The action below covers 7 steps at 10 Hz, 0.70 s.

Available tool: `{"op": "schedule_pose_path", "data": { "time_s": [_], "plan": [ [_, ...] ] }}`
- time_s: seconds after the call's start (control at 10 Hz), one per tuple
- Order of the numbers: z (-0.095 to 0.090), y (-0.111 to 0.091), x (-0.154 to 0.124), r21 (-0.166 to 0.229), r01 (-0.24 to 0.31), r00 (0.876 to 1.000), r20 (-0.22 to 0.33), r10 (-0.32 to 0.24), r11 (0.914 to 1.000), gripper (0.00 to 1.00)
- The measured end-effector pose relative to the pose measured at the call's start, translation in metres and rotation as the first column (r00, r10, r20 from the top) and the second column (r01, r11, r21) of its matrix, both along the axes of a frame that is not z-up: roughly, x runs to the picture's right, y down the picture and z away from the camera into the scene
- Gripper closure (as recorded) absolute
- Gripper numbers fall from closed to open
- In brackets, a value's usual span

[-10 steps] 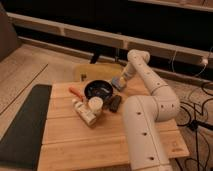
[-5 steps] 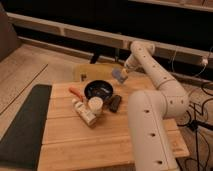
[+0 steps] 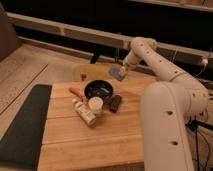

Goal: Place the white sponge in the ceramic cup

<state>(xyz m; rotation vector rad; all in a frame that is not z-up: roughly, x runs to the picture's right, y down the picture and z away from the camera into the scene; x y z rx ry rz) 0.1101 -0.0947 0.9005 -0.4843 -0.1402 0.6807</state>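
Observation:
The white sponge, a small bluish-grey pad, hangs at the tip of my gripper, above the far edge of the wooden table. The gripper is shut on the sponge and sits behind and to the right of the black bowl. The ceramic cup, small and cream-white, stands upright on the table just in front of the bowl, well below and left of the gripper. Nothing shows inside the cup.
A wide black bowl stands behind the cup. A white bottle-shaped tube lies left of the cup, a small black gadget right of it. An orange-red item lies by the bowl. A yellowish board lies behind, a dark mat on the left.
The arm has swung up and back, lifting the sponge in the gripper a little higher above the table's far edge. The cup, bowl and other items have not moved.

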Motion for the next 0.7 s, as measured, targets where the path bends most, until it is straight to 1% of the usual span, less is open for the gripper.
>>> {"op": "schedule_pose_path", "data": {
  "time_s": [0.1,0.3,0.4,0.5,0.7],
  "plan": [
    [-0.014,0.006,-0.013,0.019,0.039,0.999,0.022,-0.039,0.9991,0.98],
    [-0.030,0.014,-0.039,0.044,0.082,0.994,0.066,-0.084,0.9957,0.98],
    [-0.040,0.018,-0.058,0.055,0.106,0.989,0.100,-0.111,0.9929,0.98],
    [-0.046,0.021,-0.069,0.061,0.120,0.984,0.122,-0.127,0.9909,0.98],
    [-0.047,0.022,-0.069,0.062,0.121,0.984,0.122,-0.127,0.9908,0.98]
  ]
}}
